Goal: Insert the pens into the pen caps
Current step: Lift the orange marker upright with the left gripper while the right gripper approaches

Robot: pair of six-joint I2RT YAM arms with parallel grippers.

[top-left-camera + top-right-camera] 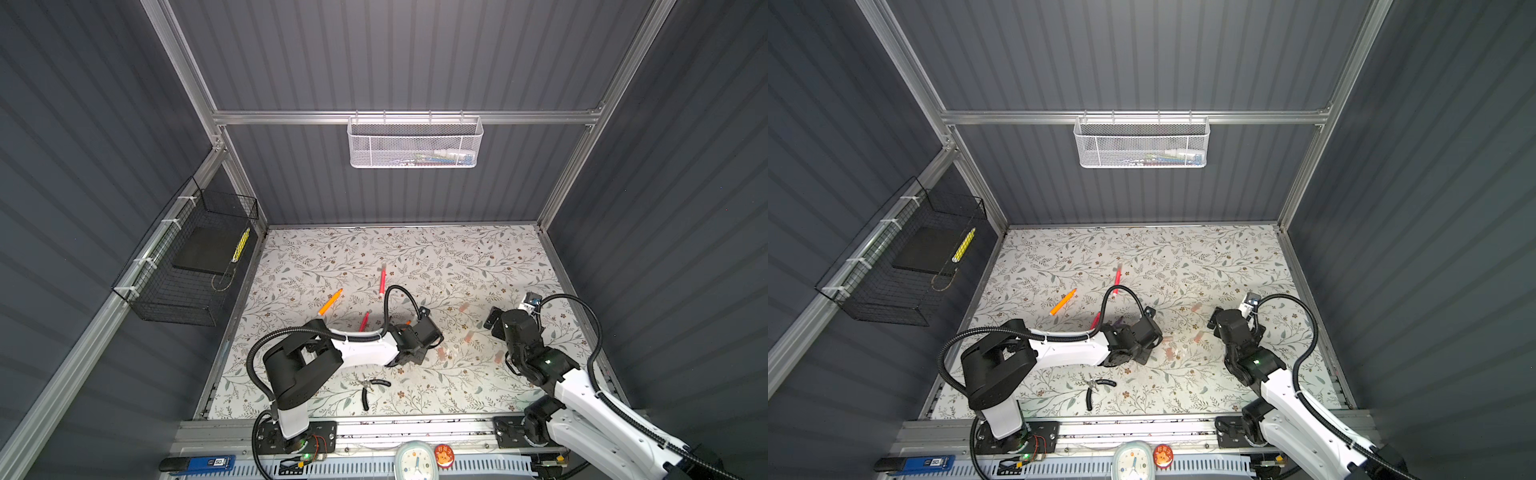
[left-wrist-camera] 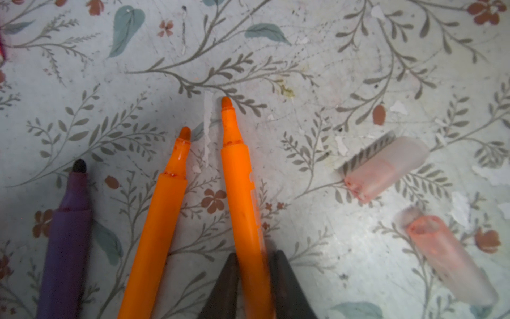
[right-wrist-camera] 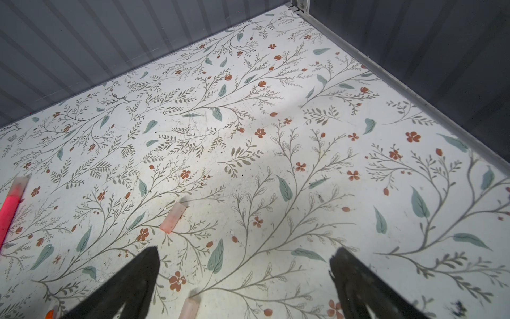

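Observation:
My left gripper (image 2: 255, 256) is shut on an orange pen (image 2: 240, 179) lying on the floral table, its tip pointing away from the jaws. Beside it lie a second orange pen (image 2: 162, 210) and a purple pen (image 2: 66, 248). Two pale pink pen caps (image 2: 383, 168) (image 2: 452, 265) lie just past the held pen. In both top views the left gripper (image 1: 415, 340) (image 1: 1133, 336) is low at mid-table. My right gripper (image 3: 247, 250) (image 1: 494, 322) hangs open above the table, nothing between its fingers, with caps (image 3: 173, 216) (image 3: 189, 308) near it.
Another orange pen (image 1: 330, 302) and two pink-red pens (image 1: 382, 280) (image 1: 364, 321) lie behind the left arm. Black-handled pliers (image 1: 368, 388) lie near the front edge. A black wire basket (image 1: 187, 266) hangs on the left wall, a white mesh basket (image 1: 415, 143) on the back rail.

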